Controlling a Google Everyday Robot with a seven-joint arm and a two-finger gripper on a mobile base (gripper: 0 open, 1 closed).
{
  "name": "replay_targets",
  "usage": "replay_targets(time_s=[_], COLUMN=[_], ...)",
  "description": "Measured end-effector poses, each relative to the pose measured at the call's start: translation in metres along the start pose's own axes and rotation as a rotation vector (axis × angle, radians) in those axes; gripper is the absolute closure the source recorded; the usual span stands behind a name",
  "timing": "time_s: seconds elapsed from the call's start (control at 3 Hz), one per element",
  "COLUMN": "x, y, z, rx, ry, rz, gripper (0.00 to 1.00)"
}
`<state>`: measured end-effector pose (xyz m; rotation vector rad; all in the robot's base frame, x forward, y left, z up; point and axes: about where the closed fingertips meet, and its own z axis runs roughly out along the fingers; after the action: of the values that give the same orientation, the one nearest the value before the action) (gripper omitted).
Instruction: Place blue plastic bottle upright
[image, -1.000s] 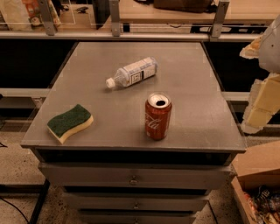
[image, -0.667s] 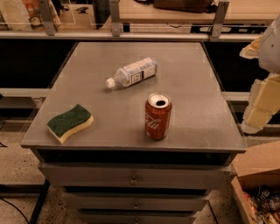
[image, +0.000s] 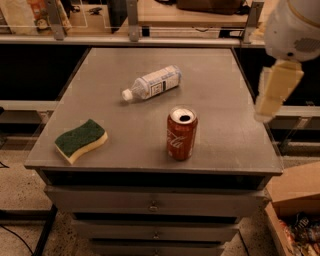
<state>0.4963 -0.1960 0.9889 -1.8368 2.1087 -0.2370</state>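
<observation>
The blue plastic bottle (image: 152, 83) lies on its side on the far middle of the grey cabinet top (image: 220, 85), with its white cap pointing left. It is clear with a pale label that carries a dark patch. My gripper (image: 263, 114) hangs at the right edge of the cabinet top, below the white arm housing (image: 295, 27). It is well to the right of the bottle, apart from it, and holds nothing that I can see.
A red soda can (image: 181, 133) stands upright near the front middle. A green and yellow sponge (image: 81, 140) lies at the front left. A cardboard box (image: 296, 195) sits on the floor at the right. Shelving rails (image: 132, 22) run behind the cabinet.
My arm and gripper have moved up and slightly left, closer to the cabinet's right edge. The bottle, can and sponge have not moved.
</observation>
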Motion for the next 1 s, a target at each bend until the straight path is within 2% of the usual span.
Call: replay_targets(time_s=[0.33, 0.67, 1.0], x=[-0.042, -0.085, -0.130], y=[-0.053, -0.097, -0.123], z=[0.015, 0.037, 0.066], rx=[0.049, 0.069, 0.081], ry=[0.028, 0.048, 0.068], rz=[-0.158, -0.301, -0.435], gripper=[0.00, 0.00, 0.00])
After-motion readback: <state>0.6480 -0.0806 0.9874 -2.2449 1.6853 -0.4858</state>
